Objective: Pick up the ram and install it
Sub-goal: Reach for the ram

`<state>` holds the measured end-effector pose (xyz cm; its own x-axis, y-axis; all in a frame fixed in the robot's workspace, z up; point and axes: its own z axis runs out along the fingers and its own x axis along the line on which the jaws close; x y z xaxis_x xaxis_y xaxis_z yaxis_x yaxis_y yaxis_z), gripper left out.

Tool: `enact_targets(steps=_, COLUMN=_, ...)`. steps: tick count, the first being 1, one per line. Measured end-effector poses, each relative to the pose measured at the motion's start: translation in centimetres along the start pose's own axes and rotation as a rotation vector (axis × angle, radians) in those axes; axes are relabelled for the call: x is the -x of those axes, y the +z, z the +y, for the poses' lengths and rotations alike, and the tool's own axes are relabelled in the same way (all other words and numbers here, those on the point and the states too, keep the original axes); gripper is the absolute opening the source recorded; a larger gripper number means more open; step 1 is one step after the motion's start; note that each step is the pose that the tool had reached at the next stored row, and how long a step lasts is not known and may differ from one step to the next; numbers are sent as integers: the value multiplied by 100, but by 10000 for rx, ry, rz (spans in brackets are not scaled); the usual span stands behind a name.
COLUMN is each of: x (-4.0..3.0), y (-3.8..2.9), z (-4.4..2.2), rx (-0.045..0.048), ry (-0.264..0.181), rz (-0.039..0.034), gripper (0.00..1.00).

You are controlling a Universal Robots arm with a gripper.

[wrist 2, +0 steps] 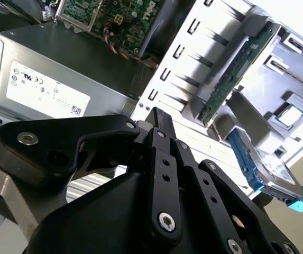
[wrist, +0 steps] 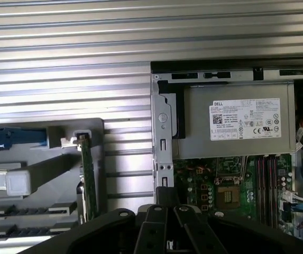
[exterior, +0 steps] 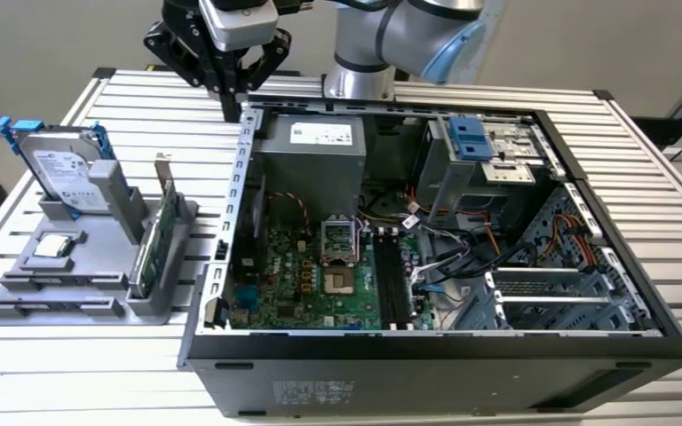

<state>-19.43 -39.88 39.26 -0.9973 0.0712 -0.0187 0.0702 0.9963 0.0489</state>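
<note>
My gripper (exterior: 233, 105) hangs above the table just outside the back corner of the open computer case (exterior: 244, 177), on the exterior view's left. Its black fingers (wrist 2: 161, 127) are pressed together, shut, with nothing visible between them. The ram is out of view. The motherboard (exterior: 305, 275) lies flat in the case, with its long dark memory slots (exterior: 390, 286) beside the processor socket. In the first wrist view the gripper (wrist: 165, 192) sits over the case wall, and the memory slots (wrist: 265, 177) lie further inside.
A grey parts holder (exterior: 92, 293) stands to the exterior view's left of the case. It carries a silver hard drive with blue rails (exterior: 63, 169), an upright green card (exterior: 157, 235) and a small chip (exterior: 54, 248). The power supply (exterior: 312, 151) fills the case's back corner.
</note>
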Motion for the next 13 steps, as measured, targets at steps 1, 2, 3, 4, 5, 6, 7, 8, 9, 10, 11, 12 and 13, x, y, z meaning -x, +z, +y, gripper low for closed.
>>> enact_targets(steps=1, x=-8, y=0, z=-1, rx=0, ry=0, rz=0, gripper=0)
enact_targets(steps=2, x=-17, y=0, z=-1, rx=0, ry=0, rz=0, gripper=0)
enact_targets(steps=3, x=-26, y=-1, z=-2, rx=0, ry=0, rz=0, gripper=0)
enact_targets(steps=4, x=-34, y=-1, z=-2, rx=0, ry=0, rz=0, gripper=0)
enact_targets(steps=5, x=-42, y=-1, z=-3, rx=0, ry=-1, rz=0, gripper=0)
enact_targets(steps=6, x=-50, y=-1, z=-4, rx=0, ry=0, rz=0, gripper=0)
enact_targets(steps=7, x=-59, y=-1, z=-4, rx=0, ry=0, rz=0, gripper=0)
enact_targets(steps=8, x=-68, y=-1, z=-5, rx=0, ry=0, rz=0, gripper=0)
enact_targets(steps=9, x=-76, y=-2, z=-6, rx=0, ry=-1, rz=0, gripper=0)
enact_targets(steps=10, x=-84, y=-2, z=-6, rx=-1, ry=-1, rz=0, gripper=0)
enact_targets(steps=11, x=-93, y=-2, z=-7, rx=0, ry=0, rz=0, gripper=0)
enact_targets(steps=12, x=-102, y=-2, z=-7, rx=0, ry=0, rz=0, gripper=0)
enact_targets(steps=13, x=-110, y=-2, z=-8, rx=0, ry=0, rz=0, gripper=0)
